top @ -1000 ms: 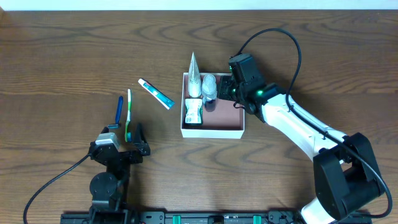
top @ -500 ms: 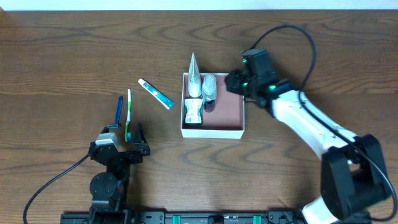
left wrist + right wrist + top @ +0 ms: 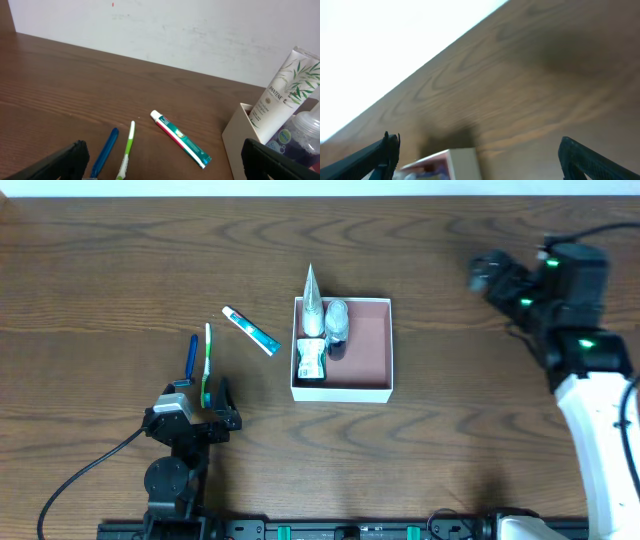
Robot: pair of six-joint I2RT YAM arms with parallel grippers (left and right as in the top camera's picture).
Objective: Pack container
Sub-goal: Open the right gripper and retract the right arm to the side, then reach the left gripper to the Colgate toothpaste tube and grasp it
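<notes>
Overhead, the container [image 3: 366,352] sits at mid-table, with a white tube [image 3: 311,305] and 2 other small toiletries along its left side. The right gripper [image 3: 487,273], blurred, hangs well apart from it to the upper right, and the right wrist view shows its fingers spread wide with nothing between them. The left gripper [image 3: 198,396] sits well apart at lower left, likewise spread and empty, near a toothbrush [image 3: 207,363].

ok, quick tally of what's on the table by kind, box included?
box: 1
tubes: 2, toothpaste and shampoo tube
bottle: 1
white-and-green pack: 1, kind unclear
toothbrush: 1
blue razor, likely: 1
Total: 7
</notes>
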